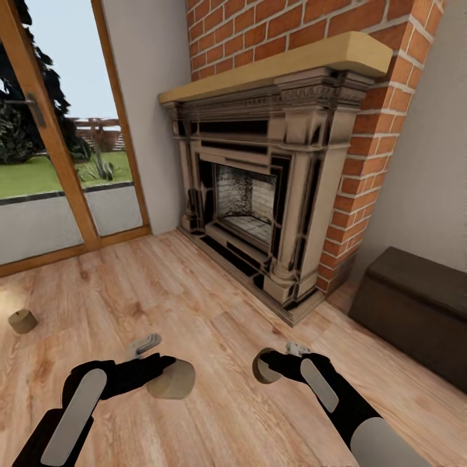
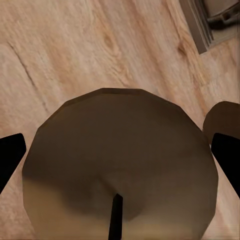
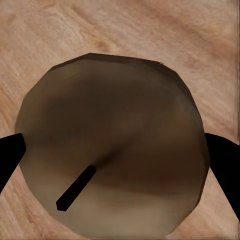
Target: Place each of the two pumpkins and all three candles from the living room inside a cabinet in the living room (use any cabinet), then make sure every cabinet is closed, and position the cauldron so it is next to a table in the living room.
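Left gripper (image 1: 161, 371): jaws clamped on candle (image 1: 172, 379). Right gripper (image 1: 272, 363): jaws clamped on second candle (image 1: 262, 366). Third candle (image 1: 23, 321): wood floor (image 1: 214, 324), near glass door (image 1: 39, 149).

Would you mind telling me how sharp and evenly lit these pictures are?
Head view: soft even daylight, fireplace slightly smeared, no glare. Left wrist view: candle close and blurry, shaded on top. Right wrist view: candle equally soft, wick dark.

No legible text or markings
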Motion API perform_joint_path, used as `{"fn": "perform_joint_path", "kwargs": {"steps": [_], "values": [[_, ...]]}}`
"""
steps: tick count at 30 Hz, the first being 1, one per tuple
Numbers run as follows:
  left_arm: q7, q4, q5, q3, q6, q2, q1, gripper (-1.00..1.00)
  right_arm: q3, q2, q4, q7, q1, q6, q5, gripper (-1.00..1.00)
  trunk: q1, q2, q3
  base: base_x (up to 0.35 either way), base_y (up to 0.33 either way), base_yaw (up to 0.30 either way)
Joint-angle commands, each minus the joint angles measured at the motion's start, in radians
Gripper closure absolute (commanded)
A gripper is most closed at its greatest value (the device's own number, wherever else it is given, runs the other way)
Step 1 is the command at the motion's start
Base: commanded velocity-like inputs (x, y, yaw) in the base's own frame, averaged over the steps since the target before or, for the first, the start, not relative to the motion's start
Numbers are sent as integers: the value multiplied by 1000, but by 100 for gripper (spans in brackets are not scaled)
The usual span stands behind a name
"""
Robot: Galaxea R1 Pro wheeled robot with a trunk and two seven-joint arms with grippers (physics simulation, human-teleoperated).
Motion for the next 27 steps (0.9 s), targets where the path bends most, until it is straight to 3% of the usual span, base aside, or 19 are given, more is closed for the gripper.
{"fn": "perform_joint_path", "kwargs": {"steps": [1, 8, 12, 16, 20, 27], "values": [[11, -1, 9, -3, 1, 1, 0, 100, 3, -1, -1, -12, -1, 2, -11, 100, -4, 7, 1, 0, 0, -165], [38, 4, 6, -6, 1, 1, -2, 100, -8, -2, 0, -16, -1, 33, -11, 100, -31, 56, 13, 0, 0, -162], [122, 5, 7, -8, 1, -2, -3, 100, -42, -2, 0, -18, -1, 63, -10, 100, -46, 84, 20, 0, 0, -160], [197, 5, 6, -29, 1, -35, -4, 100, -55, -2, 0, -25, -1, 92, -9, 100, -62, 112, 26, 0, 0, -155], [258, 5, 6, -51, 1, -54, -5, 100, -58, 0, 0, -81, -1, 102, -9, 100, -77, 140, 33, 0, 0, -148], [283, 5, 6, -58, 1, -61, -5, 100, -60, 3, -1, -196, -1, 140, -9, 100, -104, 189, 45, 0, 0, -145]]}}
